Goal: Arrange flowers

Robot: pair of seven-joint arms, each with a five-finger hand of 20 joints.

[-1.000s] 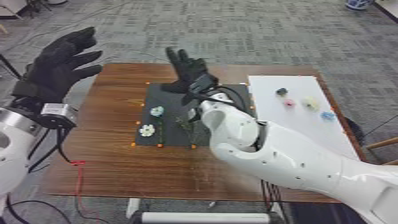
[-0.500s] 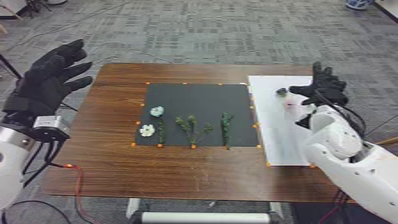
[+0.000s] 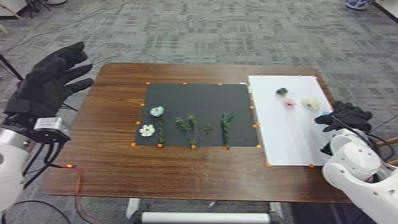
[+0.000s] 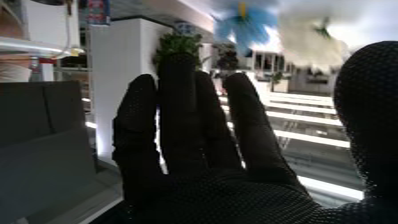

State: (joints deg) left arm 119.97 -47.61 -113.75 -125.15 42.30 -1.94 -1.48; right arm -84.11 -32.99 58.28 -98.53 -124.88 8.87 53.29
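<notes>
On the brown wooden table (image 3: 124, 170) we see a white board (image 3: 289, 135), our landmark. At its right edge is the robot's right hand (image 3: 349, 117), its fingers straight, its thumb apart and nothing held. Just beside that hand is a blue flower (image 4: 251, 27); toward the board's left edge follow a cream flower (image 3: 310, 103), a pink flower (image 3: 289, 103) and a dark green flower head (image 3: 282, 92). Left of the board lies a black mat (image 3: 195, 95). Going away from the board, we find on it a leafy green stem (image 3: 226, 129), a branched green stem (image 3: 192, 131), a pale blue flower (image 3: 156, 111) on its stem, and a white flower (image 3: 147, 130). Well left of the board, the left hand (image 3: 44, 85) is raised, fingers extended.
</notes>
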